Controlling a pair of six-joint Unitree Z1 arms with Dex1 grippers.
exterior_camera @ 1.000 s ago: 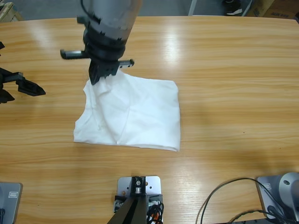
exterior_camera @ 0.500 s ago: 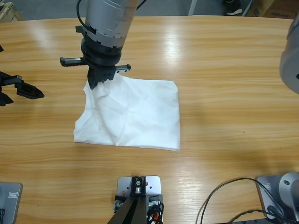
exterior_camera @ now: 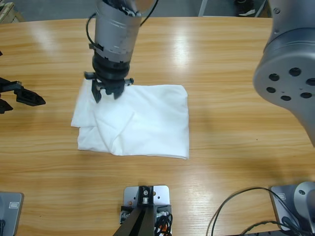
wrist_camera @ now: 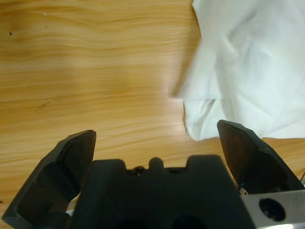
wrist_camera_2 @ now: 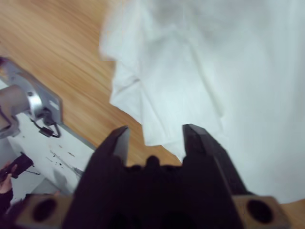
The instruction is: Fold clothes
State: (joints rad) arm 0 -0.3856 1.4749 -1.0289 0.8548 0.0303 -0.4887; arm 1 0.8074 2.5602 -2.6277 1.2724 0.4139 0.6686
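A plain white shirt (exterior_camera: 147, 120) lies loosely folded on the wooden table (exterior_camera: 236, 123), with a rumpled flap spread at its left end. My right gripper (exterior_camera: 107, 92) hangs straight down from the top of the high view, just over the shirt's upper left part, open and holding nothing. In the right wrist view the gripper (wrist_camera_2: 157, 131) has white shirt fabric (wrist_camera_2: 214, 62) under it. My left gripper (exterior_camera: 19, 96) stands open at the table's left edge, apart from the shirt. In the left wrist view the gripper (wrist_camera: 157, 136) is over bare wood, with the shirt (wrist_camera: 248, 62) at the upper right.
A large silver elbow (exterior_camera: 290, 73) hangs over the right side of the table. Black cables (exterior_camera: 236, 211) trail at the front right. Bare wood surrounds the shirt on every side.
My right gripper came down and opened, letting go of the shirt's raised corner. That corner now lies spread out to the left. The silver elbow swung further in at the right.
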